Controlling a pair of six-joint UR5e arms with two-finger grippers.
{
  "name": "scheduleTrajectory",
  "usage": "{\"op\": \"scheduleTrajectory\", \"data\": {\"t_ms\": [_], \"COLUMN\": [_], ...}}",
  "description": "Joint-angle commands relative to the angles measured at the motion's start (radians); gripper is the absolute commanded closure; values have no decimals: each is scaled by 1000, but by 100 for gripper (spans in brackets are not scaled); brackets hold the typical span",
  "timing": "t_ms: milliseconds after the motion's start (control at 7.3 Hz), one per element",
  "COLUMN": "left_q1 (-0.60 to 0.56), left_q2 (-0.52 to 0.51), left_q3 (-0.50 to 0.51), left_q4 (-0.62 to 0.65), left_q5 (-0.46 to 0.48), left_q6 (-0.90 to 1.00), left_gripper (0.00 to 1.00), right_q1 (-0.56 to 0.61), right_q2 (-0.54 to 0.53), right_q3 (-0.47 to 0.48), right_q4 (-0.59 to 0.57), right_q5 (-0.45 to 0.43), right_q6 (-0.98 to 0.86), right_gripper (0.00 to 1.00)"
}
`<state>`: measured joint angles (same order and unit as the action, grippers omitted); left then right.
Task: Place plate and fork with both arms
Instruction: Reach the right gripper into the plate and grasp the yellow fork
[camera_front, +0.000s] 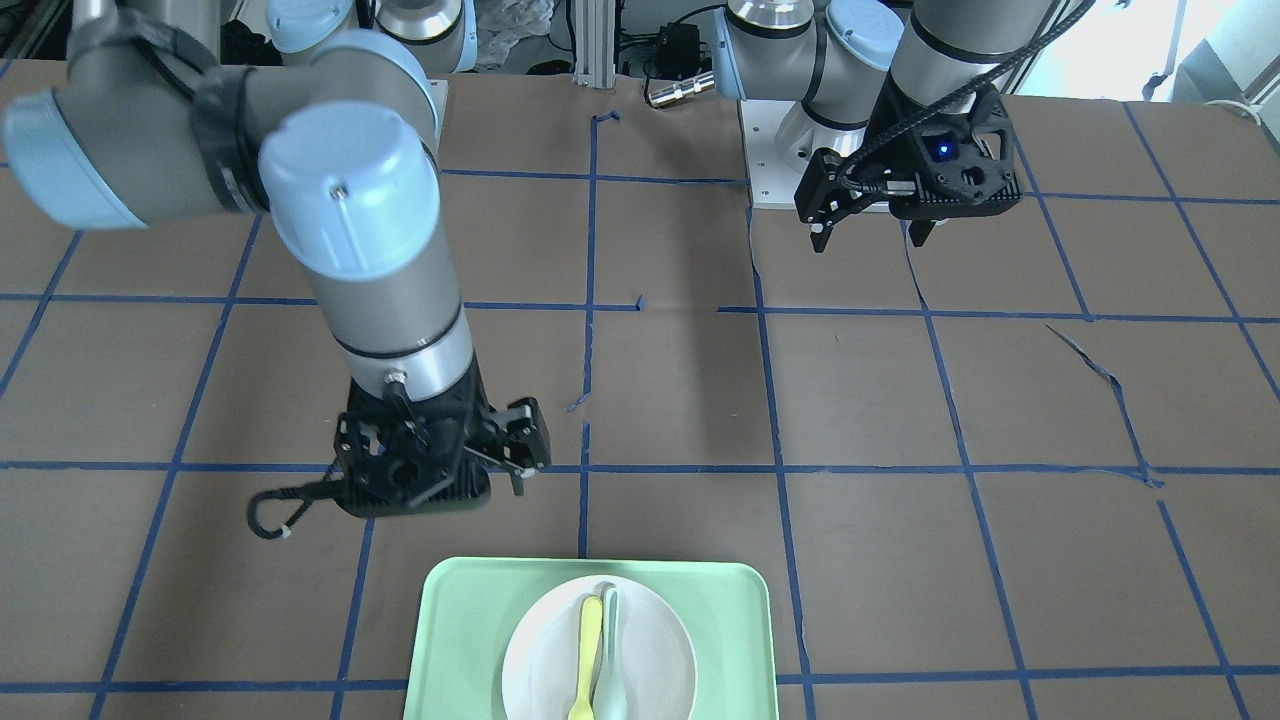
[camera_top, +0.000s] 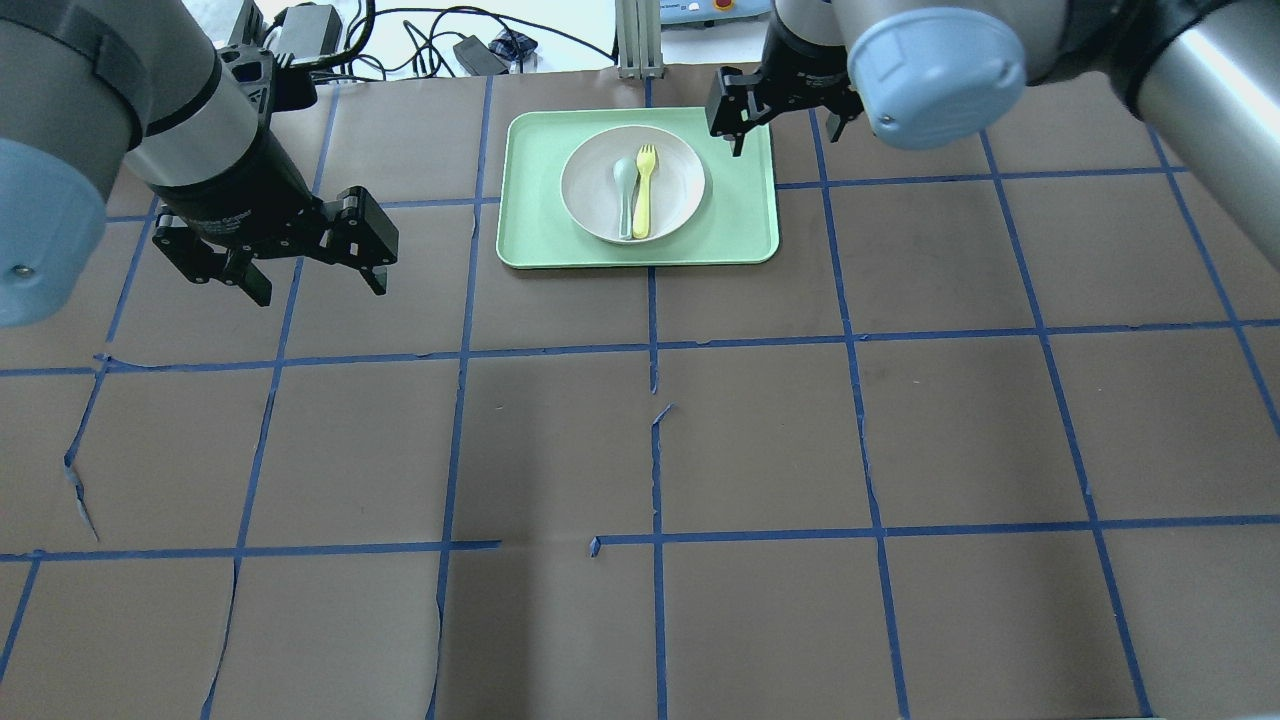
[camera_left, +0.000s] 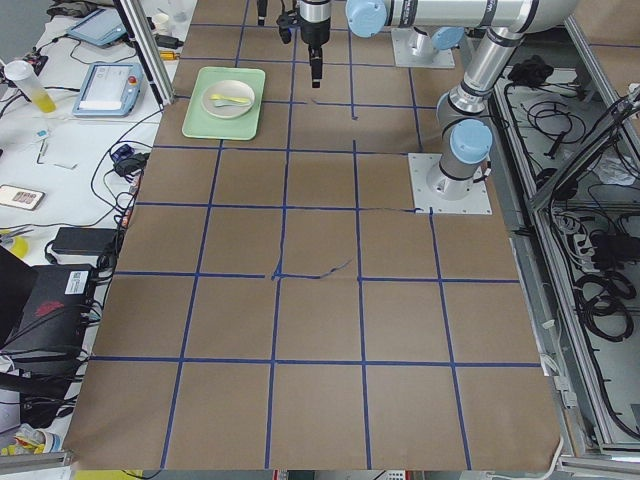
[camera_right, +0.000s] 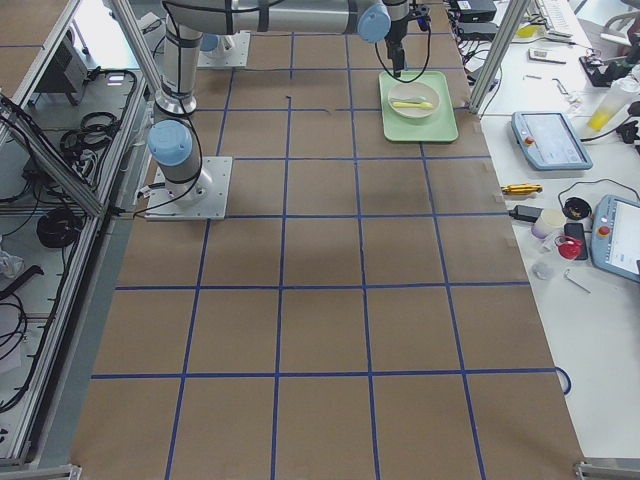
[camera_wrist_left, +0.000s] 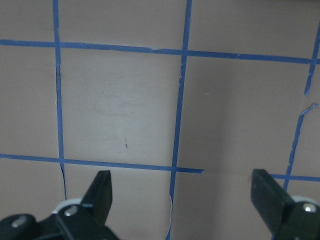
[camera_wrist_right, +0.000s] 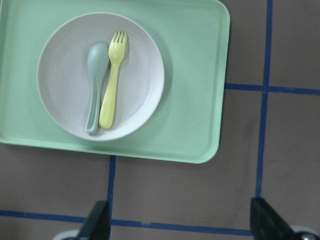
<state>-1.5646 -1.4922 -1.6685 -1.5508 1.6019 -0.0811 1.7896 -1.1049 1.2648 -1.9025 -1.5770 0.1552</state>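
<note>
Left gripper (camera_wrist_left: 181, 185), right gripper (camera_wrist_right: 182, 220): both empty, jaws spread; you centre the right across the fork (camera_wrist_right: 112, 82) handle, clear of the spoon (camera_wrist_right: 96, 70) just beside it on the plate (camera_wrist_right: 60, 100).

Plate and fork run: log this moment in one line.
left gripper open, empty, over table | right gripper open, empty, near tray | fork beside spoon on plate | plate on tray

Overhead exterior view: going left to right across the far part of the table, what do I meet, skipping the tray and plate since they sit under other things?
From the left: left end effector → spoon → fork → right end effector.
</note>
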Motion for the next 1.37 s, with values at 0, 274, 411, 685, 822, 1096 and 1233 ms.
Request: {"op": "scheduleTrajectory", "data": {"t_ms": [0,274,411,685,822,1096,1233], "left_q1": [0,2,0,2,0,0,0], "left_q2": [3,1,1,-2,-2,-2,-2], "left_q3": [-3,-7,-8,-10,-10,-8,-8], "left_q4": [0,0,0,-2,0,0,0], "left_q5": [1,1,1,1,1,1,1], "left_q6": [0,-2,-2,-3,-2,-2,-2], "left_gripper": [0,0,0,0,0,0,0], "right_q1": [30,33,40,57,68,76,76], "right_q2": [185,317,364,413,431,441,438], "right_q3": [-102,-163,-207,-261,-281,-282,-280], "right_q4": [-79,-142,-142,-142,-144,-129,-94], "right_q5": [3,-9,-9,-12,-9,0,2], "right_q6": [174,230,248,264,264,229,166], "right_gripper": [0,6,9,18,26,33,36]}}
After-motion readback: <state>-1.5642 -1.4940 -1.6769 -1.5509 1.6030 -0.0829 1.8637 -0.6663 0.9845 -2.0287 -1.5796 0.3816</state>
